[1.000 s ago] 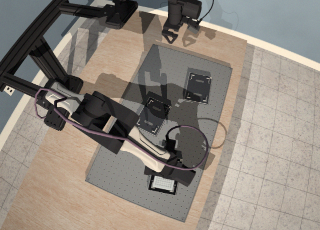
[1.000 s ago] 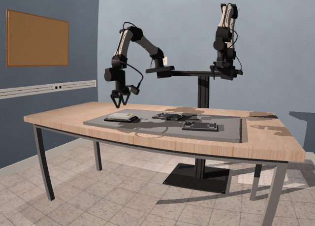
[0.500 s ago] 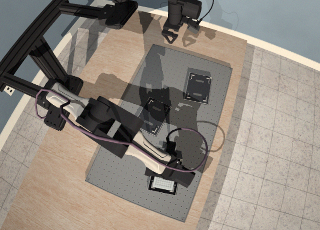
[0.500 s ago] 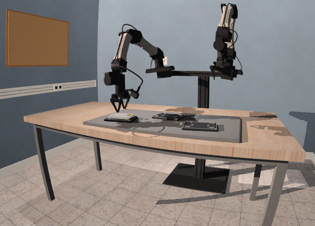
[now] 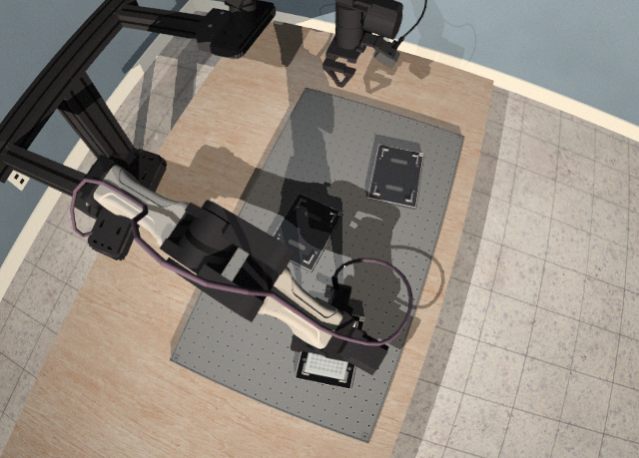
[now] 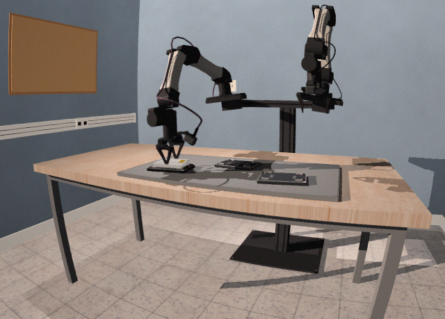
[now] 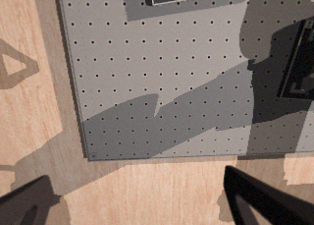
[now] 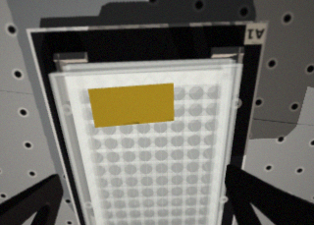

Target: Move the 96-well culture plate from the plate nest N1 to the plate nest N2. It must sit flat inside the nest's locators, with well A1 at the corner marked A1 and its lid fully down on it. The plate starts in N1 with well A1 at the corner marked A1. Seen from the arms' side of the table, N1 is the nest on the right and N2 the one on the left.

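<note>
While the right claw (image 6: pixel 172 159) (image 8: pixel 144 178) straddles the plate (image 5: pixel 325 365) (image 6: pixel 172 162) (image 8: pixel 157 151), released:
Centre it, then grip below the lid.

"A1" on nest's corner tag (image 8: pixel 255 33), upside down.
</note>
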Motion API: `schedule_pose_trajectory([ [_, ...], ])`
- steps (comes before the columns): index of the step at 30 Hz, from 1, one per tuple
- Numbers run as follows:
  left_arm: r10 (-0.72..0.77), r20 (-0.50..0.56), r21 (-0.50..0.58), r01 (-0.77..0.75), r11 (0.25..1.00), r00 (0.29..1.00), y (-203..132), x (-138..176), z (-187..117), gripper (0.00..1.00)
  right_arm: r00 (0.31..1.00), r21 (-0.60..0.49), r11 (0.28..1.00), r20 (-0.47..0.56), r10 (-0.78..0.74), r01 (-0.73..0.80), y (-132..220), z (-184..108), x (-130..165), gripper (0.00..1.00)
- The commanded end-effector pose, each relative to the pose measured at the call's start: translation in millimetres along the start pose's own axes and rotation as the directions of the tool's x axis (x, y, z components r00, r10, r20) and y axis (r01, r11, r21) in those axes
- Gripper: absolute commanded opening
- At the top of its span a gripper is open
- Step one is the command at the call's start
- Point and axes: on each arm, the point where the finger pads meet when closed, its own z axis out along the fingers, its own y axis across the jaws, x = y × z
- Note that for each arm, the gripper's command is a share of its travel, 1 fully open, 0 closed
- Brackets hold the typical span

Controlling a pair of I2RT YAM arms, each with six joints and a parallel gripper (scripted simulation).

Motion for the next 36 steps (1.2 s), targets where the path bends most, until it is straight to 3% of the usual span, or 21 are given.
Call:
schedule_pose_trajectory([
  [1,0.009,0.018,0.004,-0.009,1.000,1.000,-2,-6,-3,1.00,1.000,0.030,1.000,-0.009,0.000,0.000,-10,7,6,1.00],
  [16,0.009,0.018,0.004,-0.009,1.000,1.000,-2,-6,-3,1.00,1.000,0.021,1.000,-0.006,-0.005,0.005,-5,25,3,1.00],
  [36,0.009,0.018,0.004,-0.009,1.000,1.000,-2,-6,-3,1.00,1.000,0.041,0.999,-0.013,-0.001,0.002,-9,9,7,1.00],
])
